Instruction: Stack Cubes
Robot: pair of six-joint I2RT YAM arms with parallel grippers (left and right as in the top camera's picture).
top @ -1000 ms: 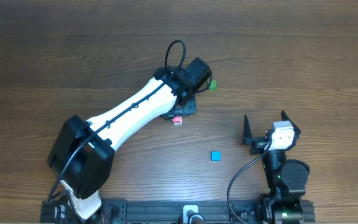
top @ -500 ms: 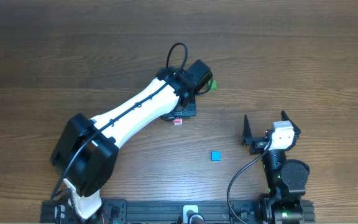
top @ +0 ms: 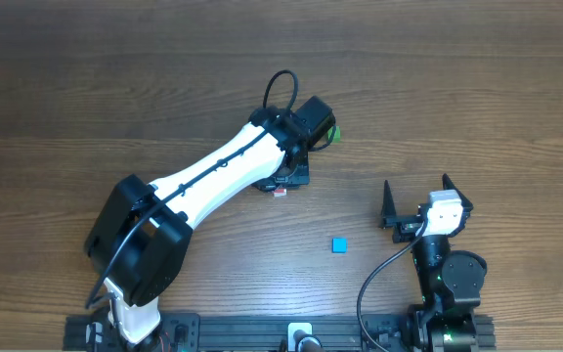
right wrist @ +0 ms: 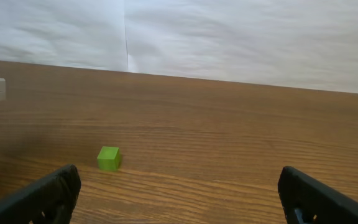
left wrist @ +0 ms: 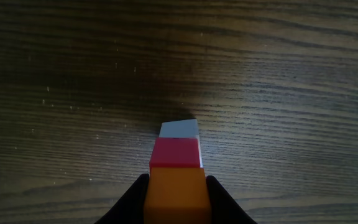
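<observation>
Left claw (left wrist: pixel 176 182) has come lower toward the red cube (left wrist: pixel 176 154), gripping the orange cube (left wrist: pixel 176 198); I must line up edges before release.

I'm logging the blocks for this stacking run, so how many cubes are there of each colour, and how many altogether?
orange cube: 1
red cube: 1
white cube: 1
blue cube: 1
green cube: 1
Total: 5
</observation>
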